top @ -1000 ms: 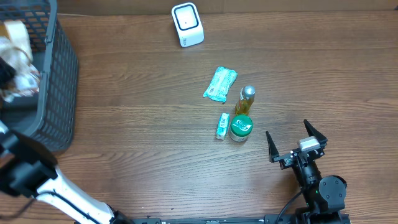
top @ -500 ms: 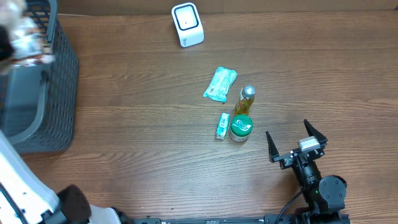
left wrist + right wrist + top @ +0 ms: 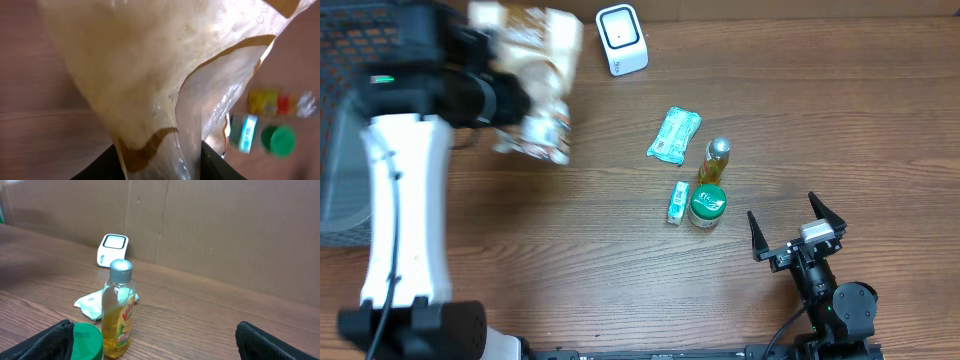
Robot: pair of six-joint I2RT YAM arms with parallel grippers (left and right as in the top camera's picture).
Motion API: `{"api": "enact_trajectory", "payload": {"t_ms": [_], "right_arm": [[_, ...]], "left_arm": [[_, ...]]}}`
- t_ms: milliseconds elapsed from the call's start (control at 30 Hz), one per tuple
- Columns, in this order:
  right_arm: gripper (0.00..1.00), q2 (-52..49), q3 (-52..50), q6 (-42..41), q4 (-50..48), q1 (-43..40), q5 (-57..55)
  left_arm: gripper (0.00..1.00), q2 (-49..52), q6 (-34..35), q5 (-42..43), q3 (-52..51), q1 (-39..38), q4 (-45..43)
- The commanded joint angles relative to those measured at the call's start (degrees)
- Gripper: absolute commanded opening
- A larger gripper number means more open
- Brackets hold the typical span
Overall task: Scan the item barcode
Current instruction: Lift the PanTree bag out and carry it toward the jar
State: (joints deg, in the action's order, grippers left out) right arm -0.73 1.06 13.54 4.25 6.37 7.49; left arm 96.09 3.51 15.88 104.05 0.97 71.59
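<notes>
The table (image 3: 570,260) takes up most of what I can see from here. Off to the left of the left tool (image 3: 160,164) sits the dark mesh basket (image 3: 338,180), partly hidden behind the white left arm (image 3: 405,230).

That tool is clamped on a crinkly tan-and-clear bag (image 3: 535,75). In the wrist view the plastic fills the space between the two dark fingers. The bag hangs in the air above the table, blurred, so I would say it is on the move.

Just ahead of the bag and to the tool's right stands the white scanner (image 3: 621,40), its window facing me. Bag and scanner are near each other but clearly apart.

To my eye the job is about halfway. The item is lifted and carried close, yet nothing is at the scanner window. I cannot make out a barcode on the bag. What is left is to lower the bag onto the table and scan its code.

The right tool (image 3: 781,207) rests low with its fingers spread wide and nothing between them. Ahead of it and to its left lie a green packet (image 3: 674,136), a yellow bottle (image 3: 715,160), a green-capped jar (image 3: 707,205) and a small tube (image 3: 678,202), the last three just beside one another.
</notes>
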Motion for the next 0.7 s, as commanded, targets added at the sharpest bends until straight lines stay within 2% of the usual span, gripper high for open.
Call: {"api": "enact_trajectory", "payload": {"t_ms": [0,167,300,667], "right_arm": [[1.0,0.57,-0.61,0.02,-0.24,-0.07,0.11],[1.0,0.57,-0.61,0.02,-0.24,-0.07,0.11],[1.0,0.57,-0.61,0.02,-0.24,-0.07,0.11],[1.0,0.57,-0.61,0.02,-0.24,-0.07,0.11]], "left_arm": [[0.42,0.63,2.49,0.66,-13.4,-6.29,-7.58],[0.43,0.63,8.13,-2.34,-27.71,-11.72,-21.24],[0.43,0.63,11.34,-5.14,-35.76,-14.27,-28.89],[0.45,0.63,15.43,-6.01,-47.71,-16.0,-40.79]]}}
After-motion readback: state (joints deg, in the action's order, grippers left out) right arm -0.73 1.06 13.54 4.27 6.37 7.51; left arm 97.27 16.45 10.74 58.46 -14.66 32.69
